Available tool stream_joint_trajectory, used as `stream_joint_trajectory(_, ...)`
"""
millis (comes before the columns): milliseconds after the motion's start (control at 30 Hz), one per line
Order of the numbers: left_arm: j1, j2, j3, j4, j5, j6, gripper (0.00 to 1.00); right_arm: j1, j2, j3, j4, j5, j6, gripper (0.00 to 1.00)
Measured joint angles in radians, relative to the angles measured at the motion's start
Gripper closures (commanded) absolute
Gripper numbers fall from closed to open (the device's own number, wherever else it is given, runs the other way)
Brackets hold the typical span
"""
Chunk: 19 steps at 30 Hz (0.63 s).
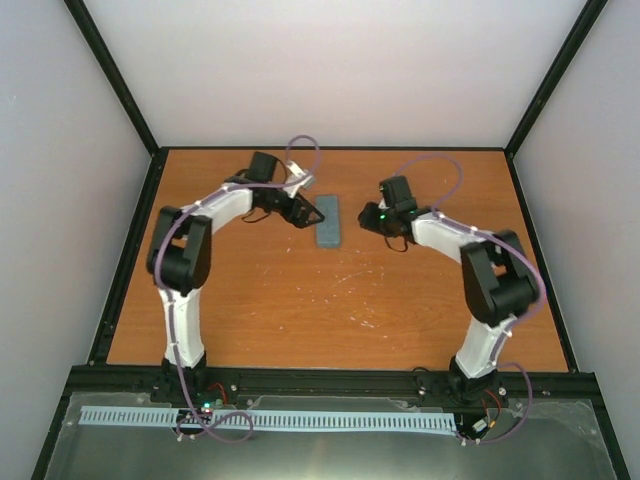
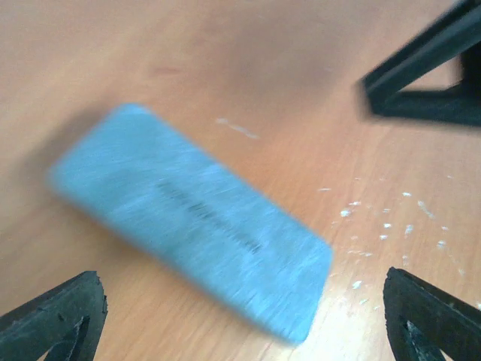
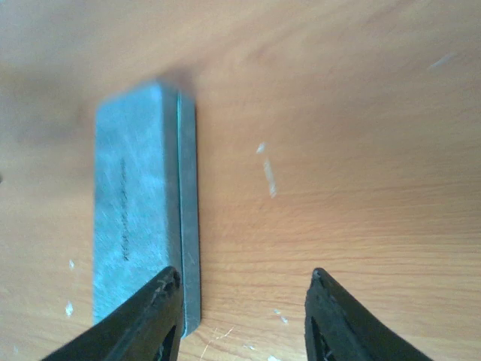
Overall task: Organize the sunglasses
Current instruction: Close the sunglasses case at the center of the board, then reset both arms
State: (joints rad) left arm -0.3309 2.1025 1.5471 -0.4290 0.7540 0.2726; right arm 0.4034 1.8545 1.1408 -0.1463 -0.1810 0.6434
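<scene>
The shut grey-blue case (image 1: pixel 327 221) lies flat between the two grippers. It hides the sunglasses, if they are inside. The left gripper (image 1: pixel 308 212) hangs just over it, fingers spread wide and empty. The right gripper (image 3: pixel 242 274) is parted too, with one finger (image 3: pixel 154 316) over the case's edge and bare speckled table (image 3: pixel 338 150) between. A dark printed line runs along the lid, too blurred to read.

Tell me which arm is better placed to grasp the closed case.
Probably left. The left gripper is wide open, with the case lying between its fingers; the right gripper gapes over bare table beside it.
</scene>
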Motion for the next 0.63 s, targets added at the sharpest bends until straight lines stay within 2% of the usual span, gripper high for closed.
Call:
stream_joint_trajectory(133, 0.097, -0.205, -0.127, 0.042, -0.157, -0.034, 0.0, -0.071, -0.192, -0.02, -0.093, 0.067, -0.088, 0.52)
stream_joint_trajectory(300, 0.201, -0.433, -0.262, 0.086, -0.385, -0.035, 0.01, -0.157, -0.307, -0.06, -0.175, 0.112, -0.157, 0.52)
stream_joint_trajectory(467, 0.212, -0.488, -0.383, 0.069, -0.53, -0.034, 0.01, -0.159, -0.331, -0.132, -0.233, 0.132, -0.184, 0.52)
stream_joint_trajectory(533, 0.213, -0.491, -0.433, 0.057, -0.57, -0.035, 0.0, -0.159, -0.332, -0.149, -0.248, 0.14, -0.185, 0.57)
stream_joint_trajectory(633, 0.213, -0.506, -0.478, 0.03, -0.608, -0.035, 0.01, -0.159, -0.332, -0.162, -0.256, 0.138, -0.189, 0.56)
